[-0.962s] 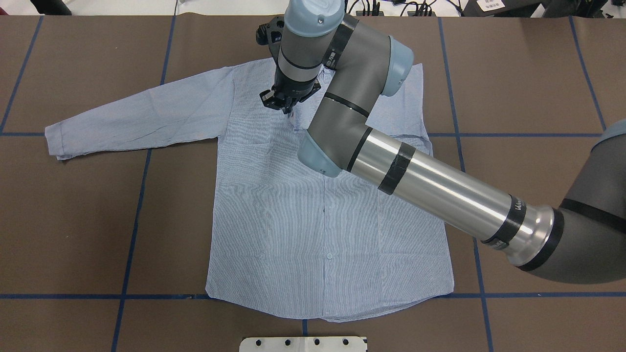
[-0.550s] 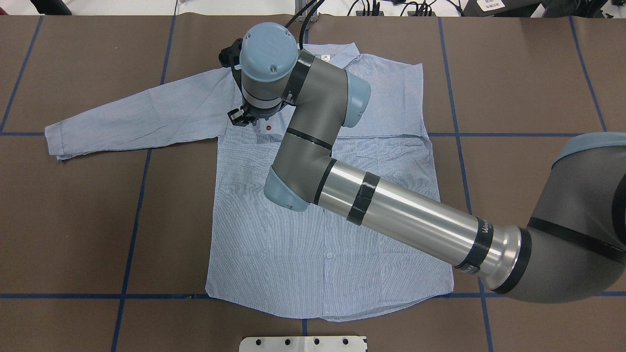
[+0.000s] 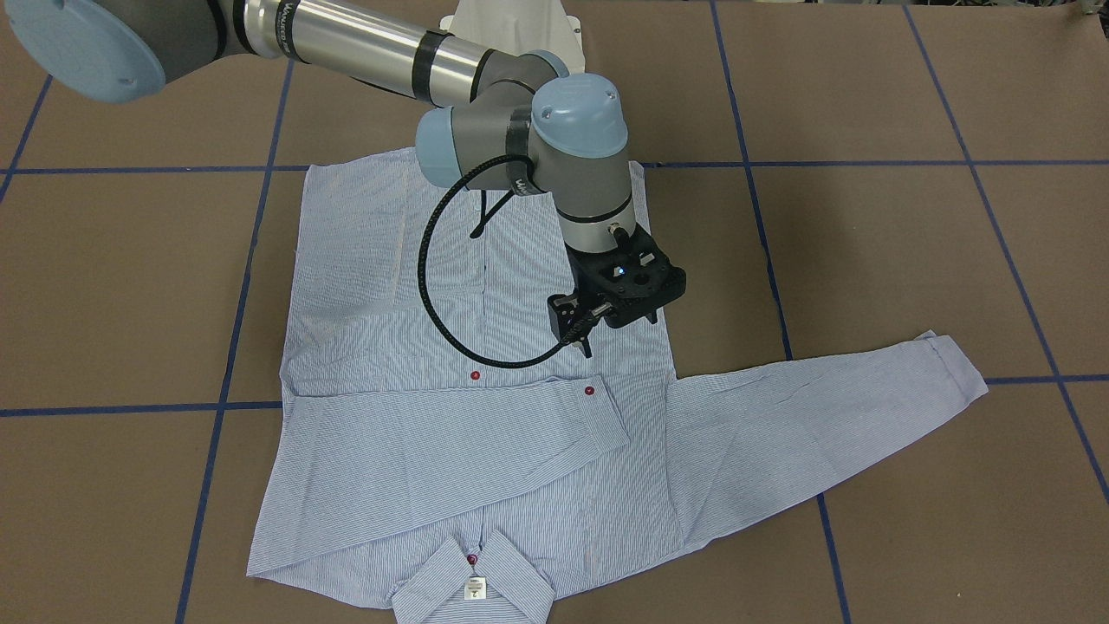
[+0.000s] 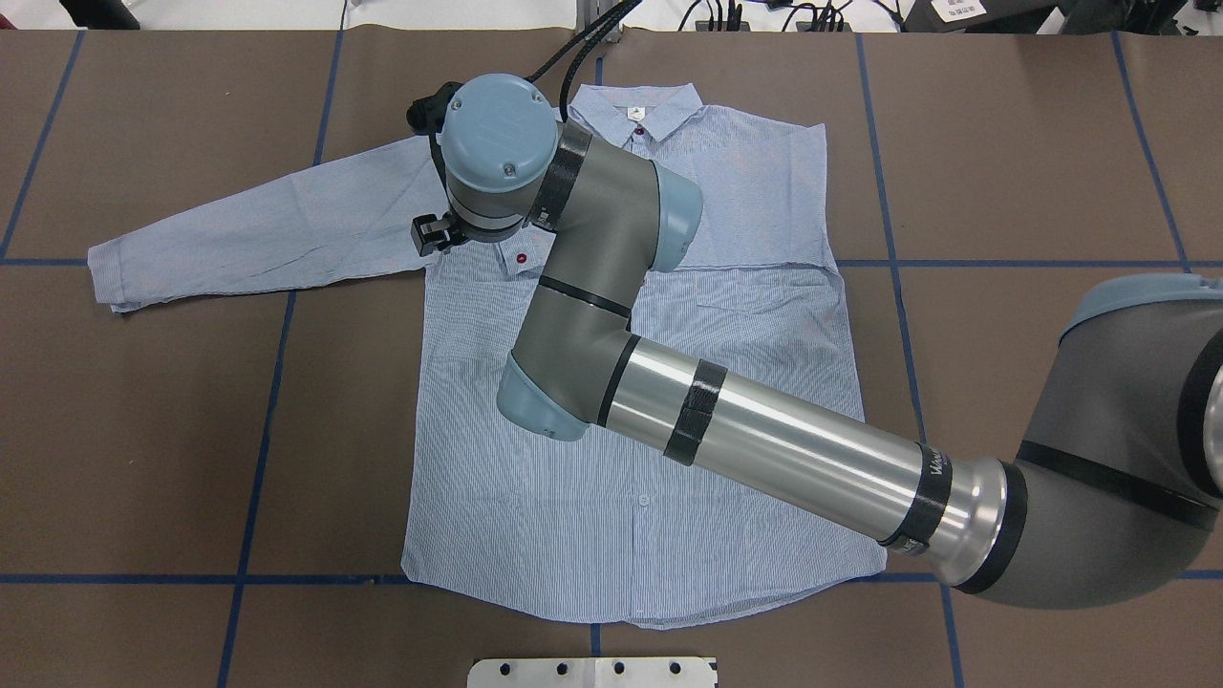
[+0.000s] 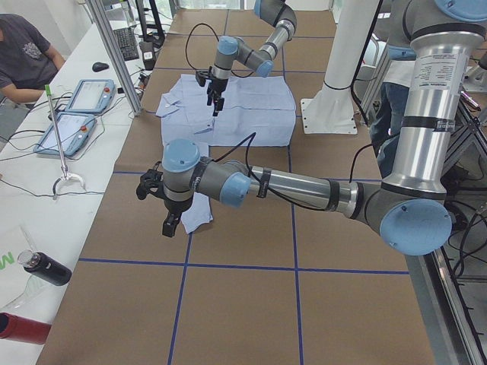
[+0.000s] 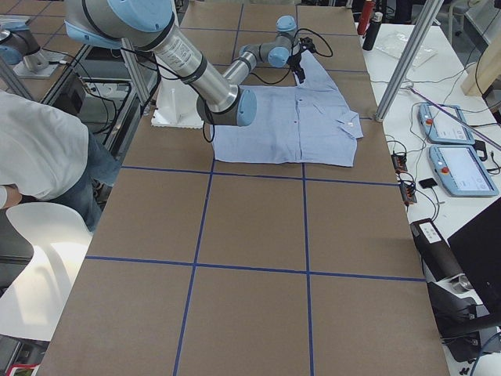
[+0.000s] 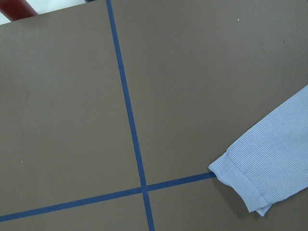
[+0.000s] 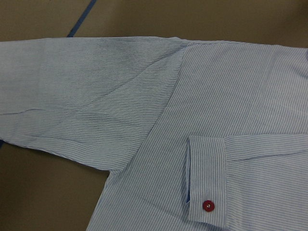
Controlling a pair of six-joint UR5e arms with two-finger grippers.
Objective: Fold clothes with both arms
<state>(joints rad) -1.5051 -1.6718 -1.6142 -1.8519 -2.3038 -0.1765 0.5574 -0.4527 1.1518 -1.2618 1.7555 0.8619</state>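
The light blue striped shirt [image 4: 631, 459] lies flat, front up, collar [image 4: 638, 100] at the far edge. One sleeve is folded across the chest, and its cuff [image 4: 521, 260] with a red button lies flat, also in the right wrist view [image 8: 207, 192]. The other sleeve [image 4: 268, 229] stretches out to the left. My right gripper [image 3: 579, 334] hovers above the shirt near that sleeve's shoulder, open and empty. My left gripper [image 5: 171, 222] shows only in the exterior left view, above the outstretched sleeve's cuff [image 7: 260, 178]. I cannot tell whether it is open or shut.
Brown table cover with blue tape lines [image 4: 268, 420]. The white pedestal base [image 4: 592, 672] stands at the near edge. A seated operator [image 5: 23, 46] is beyond the near edge; tablets [image 5: 84, 95] and a bottle [image 5: 46, 268] are on the side bench beyond the table's far edge.
My right gripper has let go of the folded sleeve's cuff and moved left towards the other shoulder. The cuff now lies on the chest and the collar is uncovered.
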